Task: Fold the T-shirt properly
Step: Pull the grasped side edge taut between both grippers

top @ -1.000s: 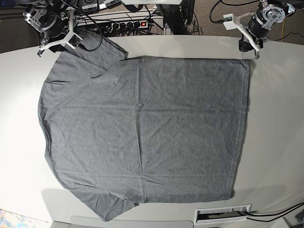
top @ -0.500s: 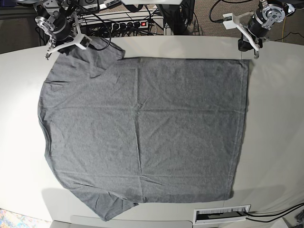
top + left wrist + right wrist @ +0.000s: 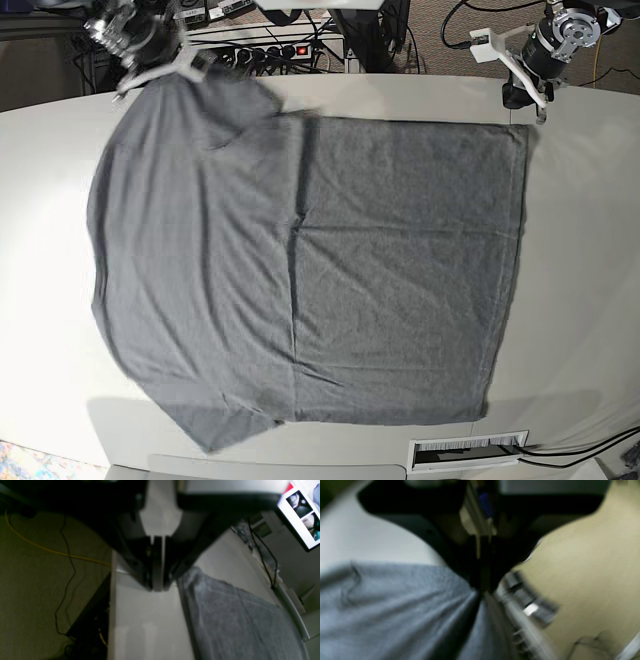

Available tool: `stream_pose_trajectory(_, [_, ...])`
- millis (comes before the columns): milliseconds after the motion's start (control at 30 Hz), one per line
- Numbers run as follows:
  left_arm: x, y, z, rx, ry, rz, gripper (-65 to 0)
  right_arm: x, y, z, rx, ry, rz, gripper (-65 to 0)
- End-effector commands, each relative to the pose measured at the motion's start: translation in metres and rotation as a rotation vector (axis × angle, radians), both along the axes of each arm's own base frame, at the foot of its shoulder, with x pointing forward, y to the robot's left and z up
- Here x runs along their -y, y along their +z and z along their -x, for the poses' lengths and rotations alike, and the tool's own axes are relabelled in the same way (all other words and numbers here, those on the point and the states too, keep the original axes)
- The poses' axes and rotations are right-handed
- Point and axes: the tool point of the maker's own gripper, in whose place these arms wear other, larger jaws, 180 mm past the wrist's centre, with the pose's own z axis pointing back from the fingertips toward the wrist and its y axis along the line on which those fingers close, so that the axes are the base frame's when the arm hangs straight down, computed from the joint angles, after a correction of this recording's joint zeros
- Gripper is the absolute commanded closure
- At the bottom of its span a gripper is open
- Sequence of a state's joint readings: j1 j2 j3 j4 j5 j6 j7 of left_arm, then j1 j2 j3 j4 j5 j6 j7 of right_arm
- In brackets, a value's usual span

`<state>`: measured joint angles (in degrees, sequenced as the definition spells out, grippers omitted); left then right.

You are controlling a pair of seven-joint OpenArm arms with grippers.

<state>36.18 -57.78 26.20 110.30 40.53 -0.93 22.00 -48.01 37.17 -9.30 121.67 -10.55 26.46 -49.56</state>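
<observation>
The T-shirt [image 3: 300, 260] lies spread on the table [image 3: 580, 280], its long axis running across the base view: hem edge toward the view's right, sleeves and collar end toward its left.

Right pincer [image 3: 160, 62]: at the far-left corner of the T-shirt, over the upper sleeve. In the right wrist view the jaws are pressed together, and grey fabric gathers into folds that converge at the right pincer's tip [image 3: 481, 590]; the cloth is judged to be pinched there. The frame is blurred, so the exact grip depth cannot be told. In the base view the sleeve area below this pincer appears raised off the table.

Left pincer [image 3: 525, 95]: at the far-right corner of the T-shirt, just beside the hem corner. In the left wrist view the left pincer's tip [image 3: 157, 586] is pressed together with nothing between the jaws, over bare table; the hem edge lies just to one side of it, apart from the jaws.

Governing relation: the bulk of the garment lies toward the near edge of the table from both pincers. The right arm holds the sleeve end; the left arm is nearest the hem corner but has no grip on it.

Surface: smooth pale table. Bare margins remain on all sides of the T-shirt. A slotted vent [image 3: 468, 450] sits near the hem's near corner.
</observation>
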Motion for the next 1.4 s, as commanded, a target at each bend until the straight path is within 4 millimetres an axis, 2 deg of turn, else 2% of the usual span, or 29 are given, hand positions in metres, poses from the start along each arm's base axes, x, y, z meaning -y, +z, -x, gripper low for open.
stream_pose_trajectory(0, [-0.005,0.002,0.003,-0.006,-0.010,-0.021,0.0,0.007,0.012,-0.007,0.041,0.013,0.038,0.0])
stream_pose_trajectory(133, [-0.006,0.000,0.016,-0.016,-0.048,-0.050,0.0,0.011,0.031,-0.004,0.070,0.012,0.053,0.0])
stream_pose_trajectory(300, [-0.011,-0.005,0.036,-0.053,-0.050,-0.085,0.0,0.036,0.057,-0.015,0.138,-0.024,0.114,0.0])
stream_pose_trajectory(400, [-0.012,0.000,0.037,-0.003,-0.063,-0.107,0.0,0.045,0.069,-0.023,0.182,-0.040,0.118,0.0])
stream_pose_trajectory(600, [-0.008,0.016,0.013,0.135,-0.070,-0.088,0.0,0.042,0.073,-0.028,0.198,-0.070,0.058,0.0])
stream_pose_trajectory(767, [-0.010,0.025,-0.023,0.193,-0.011,-0.053,0.0,0.042,0.073,-0.028,0.198,-0.071,0.059,0.0])
stream_pose_trajectory(900, [-0.010,0.025,-0.049,0.193,0.023,0.017,-23.2,0.042,0.073,-0.028,0.198,-0.071,0.059,0.0])
stream_pose_trajectory(967, [-0.015,0.020,-0.057,0.172,0.024,0.019,-29.1,0.042,0.073,-0.028,0.198,-0.071,0.059,0.0])
stream_pose_trajectory(1067, [-0.028,0.008,-0.060,0.101,0.048,-0.017,-29.4,0.042,0.073,-0.028,0.198,-0.070,0.059,0.0])
stream_pose_trajectory(1200, [-0.040,-0.009,-0.047,-0.013,0.074,-0.047,-29.4,0.041,0.073,-0.028,0.199,-0.070,0.056,0.0])
stream_pose_trajectory(1367, [-0.045,-0.002,-0.039,-0.029,0.057,-0.076,-29.3,0.039,0.074,-0.029,0.204,-0.065,0.047,0.0])
